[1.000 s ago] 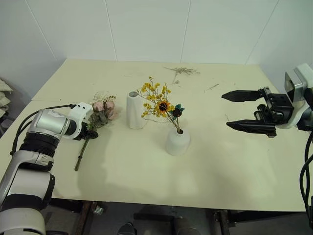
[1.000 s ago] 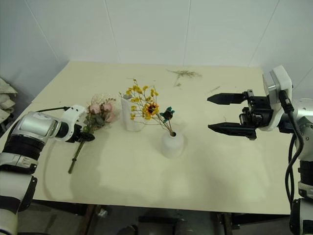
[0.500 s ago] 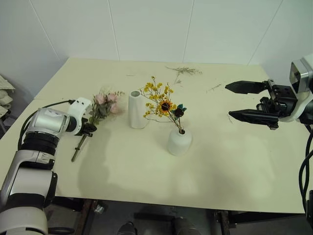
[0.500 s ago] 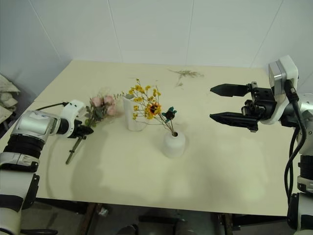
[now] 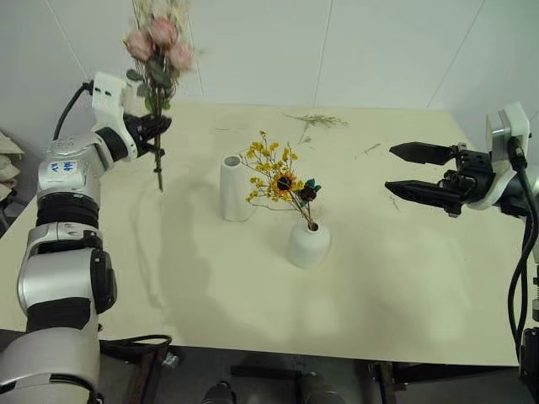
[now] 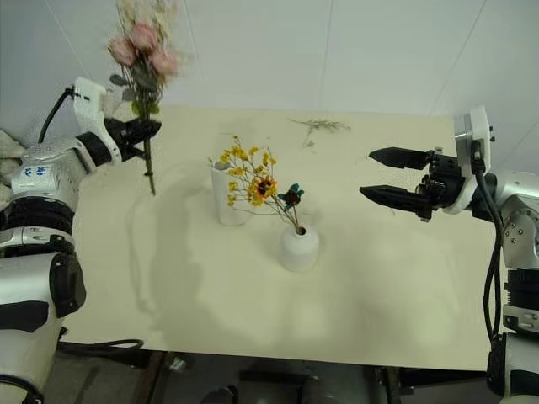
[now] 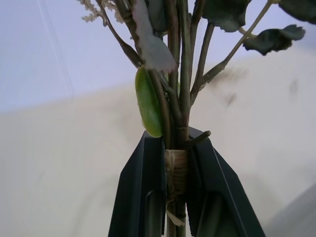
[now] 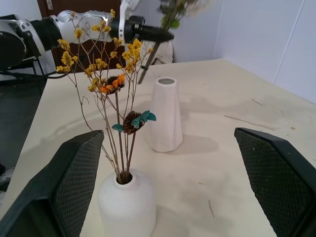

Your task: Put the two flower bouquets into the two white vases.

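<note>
The yellow bouquet [image 5: 278, 181] stands in my short round vase [image 5: 308, 244]; the tall vase [image 5: 233, 188] beside it is empty. My left gripper [image 5: 156, 124] pinches the pink rose bouquet [image 5: 157, 50] upright above the table [image 5: 379, 278], blossoms cut off at the top. My right gripper [image 5: 413, 171] hangs spread wide, holding nothing.

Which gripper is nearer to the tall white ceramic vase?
Left. The left gripper, holding the pink rose bouquet, moves through the air well to the left of the tall white ceramic vase; the right gripper waits far across the table.

Left gripper [image 5: 156, 124] raised high with jaws clamped; right gripper [image 5: 413, 171] held level, jaws spread wide.
</note>
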Available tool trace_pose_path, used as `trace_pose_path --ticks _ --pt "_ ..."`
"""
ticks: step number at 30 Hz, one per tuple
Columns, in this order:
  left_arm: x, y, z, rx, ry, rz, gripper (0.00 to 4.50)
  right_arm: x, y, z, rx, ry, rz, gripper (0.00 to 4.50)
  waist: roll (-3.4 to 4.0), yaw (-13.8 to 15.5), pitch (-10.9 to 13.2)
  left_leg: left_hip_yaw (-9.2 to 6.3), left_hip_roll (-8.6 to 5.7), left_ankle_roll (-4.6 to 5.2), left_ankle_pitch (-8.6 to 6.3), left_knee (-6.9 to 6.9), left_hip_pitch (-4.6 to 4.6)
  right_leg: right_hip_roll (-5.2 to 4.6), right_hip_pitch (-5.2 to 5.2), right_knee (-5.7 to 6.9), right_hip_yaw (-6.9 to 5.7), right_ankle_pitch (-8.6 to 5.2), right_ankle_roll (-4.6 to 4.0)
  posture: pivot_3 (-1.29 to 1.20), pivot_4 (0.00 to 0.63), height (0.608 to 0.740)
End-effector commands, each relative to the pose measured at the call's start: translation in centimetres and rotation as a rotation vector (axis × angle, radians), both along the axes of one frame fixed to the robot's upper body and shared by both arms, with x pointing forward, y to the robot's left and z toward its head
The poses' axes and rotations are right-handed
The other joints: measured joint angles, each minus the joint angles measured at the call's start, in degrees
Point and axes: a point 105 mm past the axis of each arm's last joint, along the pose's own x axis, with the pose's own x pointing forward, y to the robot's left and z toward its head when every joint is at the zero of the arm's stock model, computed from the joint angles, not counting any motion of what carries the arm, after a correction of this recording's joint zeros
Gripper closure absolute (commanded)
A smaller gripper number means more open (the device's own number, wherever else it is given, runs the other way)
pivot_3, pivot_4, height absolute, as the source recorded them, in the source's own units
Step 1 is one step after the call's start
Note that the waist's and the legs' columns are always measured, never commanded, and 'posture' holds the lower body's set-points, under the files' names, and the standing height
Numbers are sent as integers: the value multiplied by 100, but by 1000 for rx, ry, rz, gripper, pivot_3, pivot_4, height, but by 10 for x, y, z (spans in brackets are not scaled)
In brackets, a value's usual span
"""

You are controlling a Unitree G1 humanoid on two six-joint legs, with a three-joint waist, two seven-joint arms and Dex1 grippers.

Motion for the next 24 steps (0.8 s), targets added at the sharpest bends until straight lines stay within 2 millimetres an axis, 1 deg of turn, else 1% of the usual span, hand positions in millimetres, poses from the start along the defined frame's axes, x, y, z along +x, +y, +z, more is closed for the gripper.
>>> trace_pose_path --ticks 1,4,6,8,12,16,21,24 --pt "-10 -13 36 -75 -145 -100 4301 -8 -3 12 20 -73 0 0 0 -3 0 0 -2 0 0 0 -1 0 0 -1 0 0 1 0 150 740" --pt "-11 -22 44 -80 -180 -138 4301 -10 -3 11 21 -75 3 0 0 -9 0 0 -2 0 0 1 -1 0 0 1 0 1 2 0 150 740" --pt "-14 -32 57 -170 -215 -201 4301 -13 -3 17 51 -86 11 0 0 -22 0 0 -2 0 0 2 1 0 0 3 1 1 2 0 150 740" --pt "-15 -38 65 -233 -222 -241 4301 -16 -4 20 65 -97 14 0 0 -15 1 -1 -2 0 0 3 0 0 0 4 1 1 2 0 150 740" --pt "-15 -49 65 -204 -215 -290 4301 -17 -7 12 36 -97 -3 0 0 -30 0 0 -3 0 0 3 1 0 0 3 1 1 4 0 150 740" --pt "-15 -58 59 -198 -195 -339 4301 -19 -7 8 38 -93 -9 0 1 -25 1 -1 -4 0 1 5 1 0 0 6 1 1 4 0 150 740" --pt "-29 -70 66 -263 -263 -514 4301 -20 -5 2 33 -86 -15 0 1 -25 1 -2 -5 -6 4 7 0 0 0 9 1 1 5 0 150 740" --pt "-31 -81 61 -286 -244 -593 4301 -21 -4 0 37 -86 -17 0 1 -25 1 -2 -5 -6 4 6 1 0 0 8 1 1 5 0 150 740"
